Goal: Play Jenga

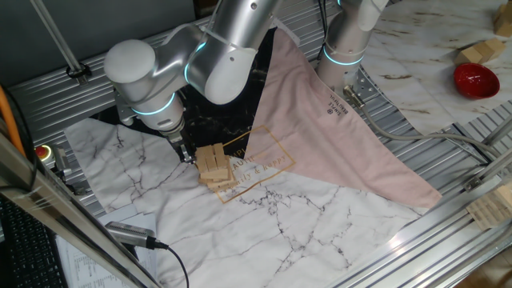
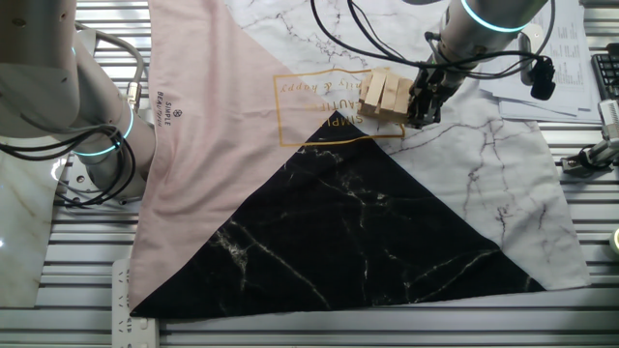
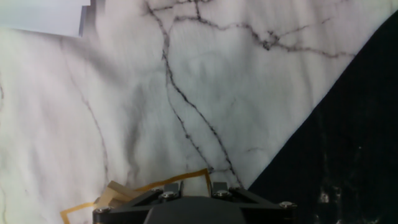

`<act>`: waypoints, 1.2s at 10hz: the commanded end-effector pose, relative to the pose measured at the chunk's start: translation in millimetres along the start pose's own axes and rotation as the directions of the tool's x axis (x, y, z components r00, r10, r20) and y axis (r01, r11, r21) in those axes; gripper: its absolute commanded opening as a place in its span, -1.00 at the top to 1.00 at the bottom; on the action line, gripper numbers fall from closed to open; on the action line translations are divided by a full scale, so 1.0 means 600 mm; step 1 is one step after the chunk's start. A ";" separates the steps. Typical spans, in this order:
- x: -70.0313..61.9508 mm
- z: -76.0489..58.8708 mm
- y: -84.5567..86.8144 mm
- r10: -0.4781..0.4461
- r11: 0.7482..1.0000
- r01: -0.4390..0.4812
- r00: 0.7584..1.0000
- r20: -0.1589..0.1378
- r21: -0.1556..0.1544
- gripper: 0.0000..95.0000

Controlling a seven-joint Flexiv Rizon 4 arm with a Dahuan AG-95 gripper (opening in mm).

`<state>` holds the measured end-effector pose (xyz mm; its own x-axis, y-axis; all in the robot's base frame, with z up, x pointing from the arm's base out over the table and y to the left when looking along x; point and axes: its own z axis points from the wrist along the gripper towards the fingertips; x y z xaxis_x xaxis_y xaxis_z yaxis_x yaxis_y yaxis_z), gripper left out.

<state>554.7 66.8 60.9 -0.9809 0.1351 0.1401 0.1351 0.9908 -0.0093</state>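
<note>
Marble-patterned cloth (image 1: 304,232) covers the worktop, where the gripper (image 1: 188,154) sits just beside the Jenga (image 1: 214,166); its opening cannot be told. Pink cloth (image 2: 198,145) reads "SIMPLE".

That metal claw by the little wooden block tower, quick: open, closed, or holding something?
Gripper: right beside the small tan wooden block tower; open or closed cannot be told.

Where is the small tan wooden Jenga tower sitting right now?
The small tan wooden Jenga tower sits on the white marble-print part of the mat, over the gold-outlined lettering box, with the two-finger gripper right beside it.
</note>
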 end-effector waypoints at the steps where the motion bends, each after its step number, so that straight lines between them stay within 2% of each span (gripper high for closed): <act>1: 0.001 -0.002 -0.003 -0.003 1.000 0.003 1.000 0.000 0.002 1.00; 6: 0.005 -0.003 -0.025 -0.029 1.000 0.029 1.000 0.000 0.003 1.00; 12: 0.009 -0.004 -0.037 -0.031 0.999 0.031 1.000 -0.002 0.007 1.00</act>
<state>546.5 43.8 64.0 -0.9843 0.1035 0.1433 0.1029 0.9946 -0.0118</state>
